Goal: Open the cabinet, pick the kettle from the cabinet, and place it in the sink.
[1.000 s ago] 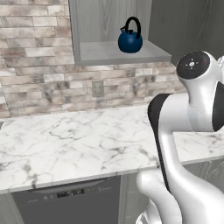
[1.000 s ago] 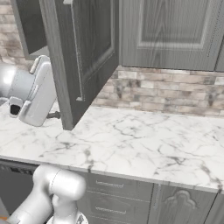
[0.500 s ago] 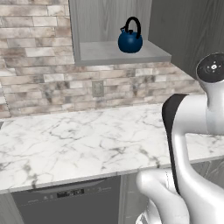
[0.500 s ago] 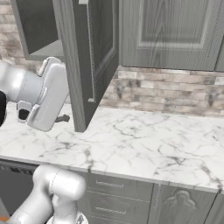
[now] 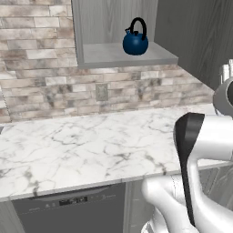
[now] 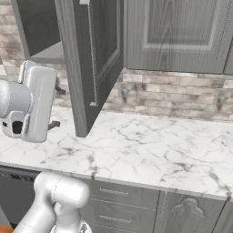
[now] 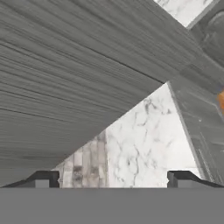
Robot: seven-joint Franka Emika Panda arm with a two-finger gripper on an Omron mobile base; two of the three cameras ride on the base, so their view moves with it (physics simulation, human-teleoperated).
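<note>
On the shelf (image 5: 113, 55) of the open cabinet (image 5: 82, 34), the kettle (image 5: 135, 42) is seen upright, handle up, above the marble table (image 5: 82, 145). Door (image 6: 93, 59) is swung wide over the table. Jaws (image 7: 112, 179) are spread apart, empty, just beside the door's wood-grain face.

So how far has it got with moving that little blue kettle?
Done: the cabinet door stands swung wide open. In hand: nothing. The gripper is open and empty, close to the door's inner face. Left: the kettle sits on the cabinet shelf, so grabbing it and placing it in the sink remain.
</note>
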